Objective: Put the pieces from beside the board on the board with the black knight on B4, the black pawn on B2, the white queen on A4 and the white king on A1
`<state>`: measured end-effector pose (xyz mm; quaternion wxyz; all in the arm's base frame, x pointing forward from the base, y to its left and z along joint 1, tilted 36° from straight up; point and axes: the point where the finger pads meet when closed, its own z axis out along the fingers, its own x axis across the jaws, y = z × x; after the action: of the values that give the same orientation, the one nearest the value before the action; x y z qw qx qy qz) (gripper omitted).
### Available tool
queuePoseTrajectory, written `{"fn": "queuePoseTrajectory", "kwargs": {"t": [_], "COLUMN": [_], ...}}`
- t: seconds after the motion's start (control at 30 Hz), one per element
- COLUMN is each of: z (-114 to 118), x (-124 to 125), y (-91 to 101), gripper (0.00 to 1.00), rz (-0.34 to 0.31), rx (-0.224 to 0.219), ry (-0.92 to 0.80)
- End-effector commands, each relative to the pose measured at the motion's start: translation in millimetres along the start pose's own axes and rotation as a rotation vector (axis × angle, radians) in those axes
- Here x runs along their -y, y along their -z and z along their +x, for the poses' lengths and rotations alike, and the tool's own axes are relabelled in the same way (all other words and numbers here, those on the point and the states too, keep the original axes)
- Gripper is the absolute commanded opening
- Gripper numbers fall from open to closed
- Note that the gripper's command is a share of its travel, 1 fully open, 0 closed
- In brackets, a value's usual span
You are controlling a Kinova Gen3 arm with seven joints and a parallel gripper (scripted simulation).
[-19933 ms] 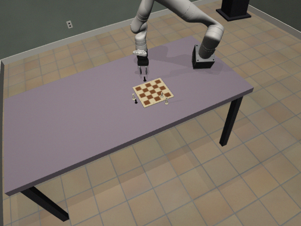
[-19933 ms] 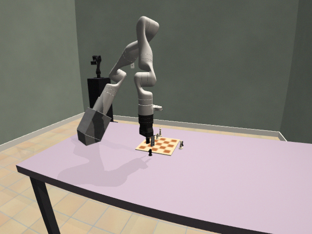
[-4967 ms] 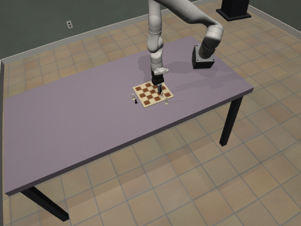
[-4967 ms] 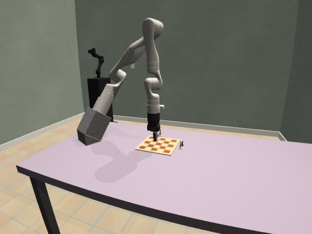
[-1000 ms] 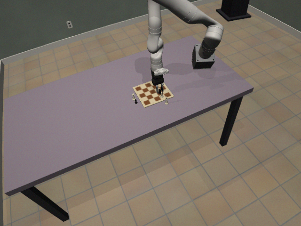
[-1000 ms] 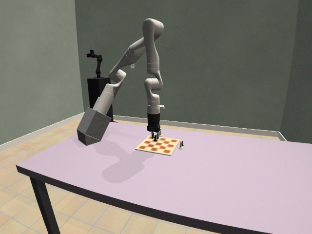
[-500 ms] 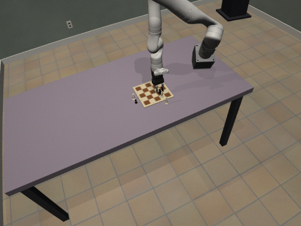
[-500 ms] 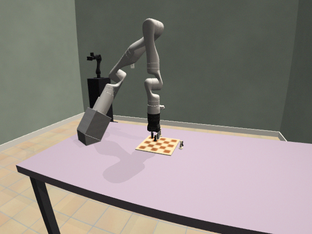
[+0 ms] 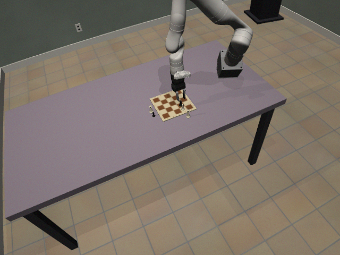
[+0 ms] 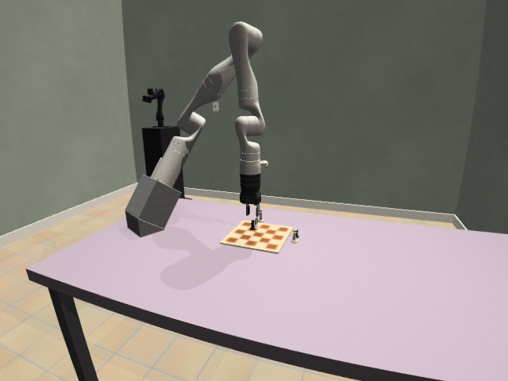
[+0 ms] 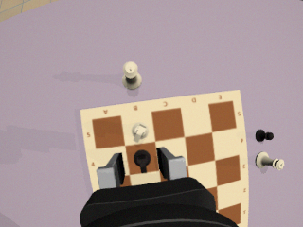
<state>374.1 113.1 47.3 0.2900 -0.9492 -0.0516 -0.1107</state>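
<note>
- The black knight (image 9: 180, 103) (image 10: 252, 225) (image 11: 142, 160) stands upright on the brown square B4 of the board, where the task wants it.
- The gripper (image 9: 181, 99) (image 10: 252, 216) (image 11: 140, 161) points down over that square, its fingers spread fairly wide with nothing held. In the wrist view the knight shows between them, with a gap on either side; the exterior view puts the fingertips above it.
- A white piece (image 9: 183, 107) (image 10: 256, 222) (image 11: 139, 130) stands on B5, the square next to the knight's.
- Beyond the row 5 edge, near column B, a tall white piece (image 9: 188, 113) (image 10: 261, 215) (image 11: 132, 78) stands off the board (image 9: 166, 116) (image 10: 271, 246) (image 11: 228, 169).
- The black pawn (image 9: 153, 114) (image 10: 297, 233) (image 11: 263, 135) stands upright off the board, beside the column E edge.
- Near the pawn stands another tall white piece (image 9: 150, 109) (image 10: 294, 236) (image 11: 269, 162), also off the board. Which tall piece is the king and which the queen cannot be told.
- The board lies flat on the mauve tabletop (image 9: 82, 123) (image 10: 348, 286) (image 11: 213, 47).
- The pale arm (image 9: 177, 22) (image 10: 246, 74) reaches over from a grey base (image 9: 220, 74) (image 10: 133, 223).
- Farther off, a black pedestal (image 9: 264, 8) (image 10: 152, 139) stands on the tiled floor (image 9: 192, 192) (image 10: 135, 344).
</note>
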Motion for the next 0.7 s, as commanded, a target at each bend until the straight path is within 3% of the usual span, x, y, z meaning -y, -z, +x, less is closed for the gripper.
{"fn": "queuePoseTrajectory", "kwargs": {"t": [0.0, 0.27, 0.57, 0.6, 0.67], "z": [3, 4, 3, 3, 3], "x": [-4, -3, -3, -3, -3], "y": [16.0, 44.2, 49.4, 49.4, 49.4], "gripper": [0.73, 0.73, 0.73, 1.00, 1.00], "rz": [-0.014, -0.013, -0.013, -0.013, -0.013], "rx": [-0.009, -0.010, -0.009, -0.009, -0.009], "ry": [0.004, 0.008, 0.007, 0.007, 0.007]}}
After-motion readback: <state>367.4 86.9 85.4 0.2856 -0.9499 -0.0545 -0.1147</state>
